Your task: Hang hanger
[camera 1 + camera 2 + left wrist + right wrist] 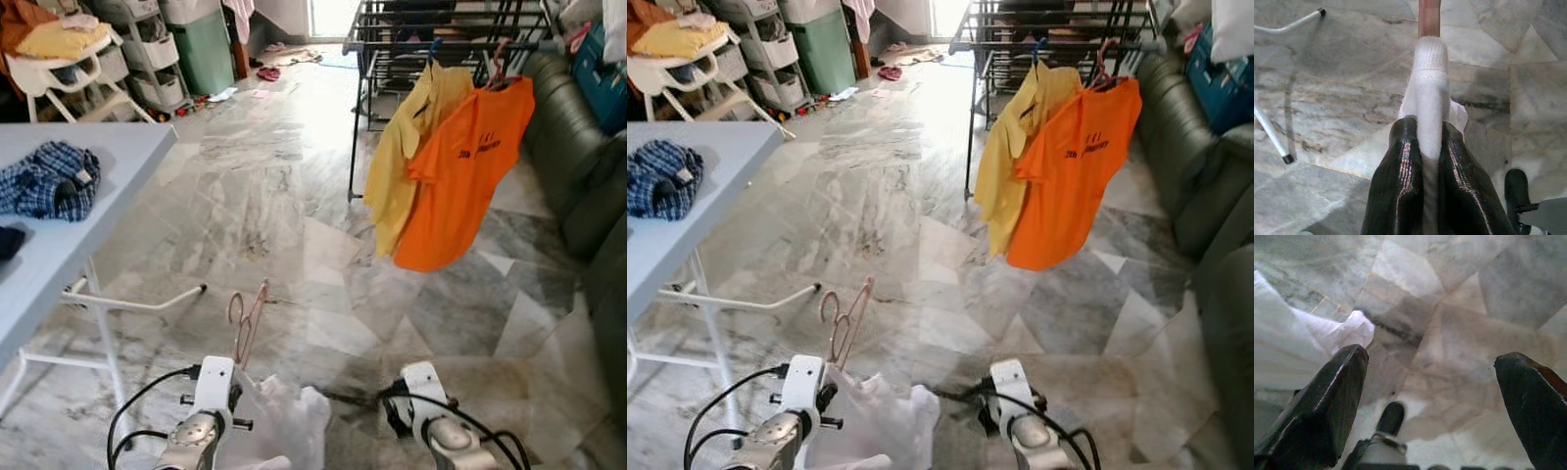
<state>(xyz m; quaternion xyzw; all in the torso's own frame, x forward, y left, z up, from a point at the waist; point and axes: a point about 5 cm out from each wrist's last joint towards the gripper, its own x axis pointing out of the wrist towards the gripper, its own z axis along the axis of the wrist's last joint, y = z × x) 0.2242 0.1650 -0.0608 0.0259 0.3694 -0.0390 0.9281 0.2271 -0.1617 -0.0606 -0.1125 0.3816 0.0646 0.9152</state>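
Observation:
My left gripper (1425,152) is shut on a pink hanger (247,318) with a white garment (279,421) draped on it, held low at the bottom of the eye views. The hook (235,307) points up. In the left wrist view the white cloth (1429,93) wraps one arm of the hanger between my fingers (1396,181). My right gripper (1432,382) is open and holds nothing, above the marble floor. The black drying rack (446,34) stands far ahead on the right with a yellow shirt (407,147) and an orange T-shirt (465,171) hanging from it.
A light blue table (59,235) with a blue checked garment (44,181) is on my left, with its white legs (108,362) close by. A dark green sofa (588,186) lines the right side. Storage drawers (147,49) and clutter stand at the back left. Marble floor (284,196) lies between.

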